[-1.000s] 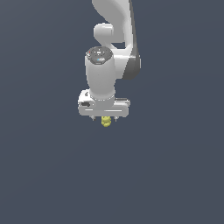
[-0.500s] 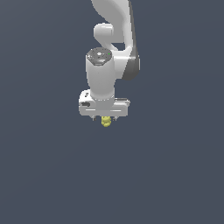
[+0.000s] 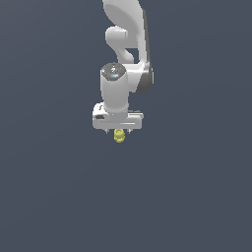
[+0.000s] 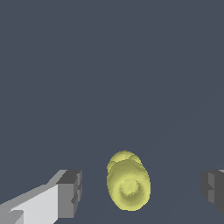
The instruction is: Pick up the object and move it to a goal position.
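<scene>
**Inspector:** Start with the exterior view. What stands in it?

**Assistant:** One white arm (image 3: 129, 54) comes down from the top edge against a plain dark grey ground (image 3: 49, 187). Its white gripper (image 3: 118, 132) points downward. The object (image 3: 119, 136), small, yellow and knobbly, sits directly under the gripper body, between the short fingers, and is much smaller than the gripper. From this angle I cannot tell whether the fingers touch it, nor whether it rests on the ground or hangs clear.

**Inspector:** And the wrist view?

**Assistant:** The object (image 4: 127, 181) lies in the space between the two fingers, seen end-on: a rounded yellow lump with a smaller knob behind it and a shallow dimple on its near face. One fingertip (image 4: 70, 193), dark grey on a white finger, stands to one side; the other pad shows at the opposite edge of the frame. Grey ground is visible between each pad and the object.

**Inspector:** State of the gripper (image 4: 142, 190)?

**Assistant:** Jaws spread wide, gripping nothing. The object sits closer to the white-backed finger than to the other, apart from both.
</scene>
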You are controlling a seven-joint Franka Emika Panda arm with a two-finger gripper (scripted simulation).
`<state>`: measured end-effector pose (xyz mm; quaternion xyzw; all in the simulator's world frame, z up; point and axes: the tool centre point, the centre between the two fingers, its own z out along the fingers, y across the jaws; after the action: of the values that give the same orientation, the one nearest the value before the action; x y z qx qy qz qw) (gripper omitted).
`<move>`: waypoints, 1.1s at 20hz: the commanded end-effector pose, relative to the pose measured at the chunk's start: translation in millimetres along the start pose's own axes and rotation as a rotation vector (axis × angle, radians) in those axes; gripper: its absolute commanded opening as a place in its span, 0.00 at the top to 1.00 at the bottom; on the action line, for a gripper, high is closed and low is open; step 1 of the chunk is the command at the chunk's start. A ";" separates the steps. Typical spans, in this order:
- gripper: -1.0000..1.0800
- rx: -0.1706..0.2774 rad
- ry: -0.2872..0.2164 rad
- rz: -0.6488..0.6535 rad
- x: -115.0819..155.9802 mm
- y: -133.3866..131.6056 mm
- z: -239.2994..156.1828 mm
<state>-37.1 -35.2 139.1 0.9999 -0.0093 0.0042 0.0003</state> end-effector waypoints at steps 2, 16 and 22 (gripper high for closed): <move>0.04 0.000 -0.003 -0.004 -18.2 0.8 15.7; 0.04 0.001 -0.009 -0.009 -46.0 1.8 37.1; 0.04 0.001 -0.009 -0.009 -47.1 1.8 53.1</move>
<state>-83.1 -36.2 91.3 1.0000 -0.0046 0.0003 0.0000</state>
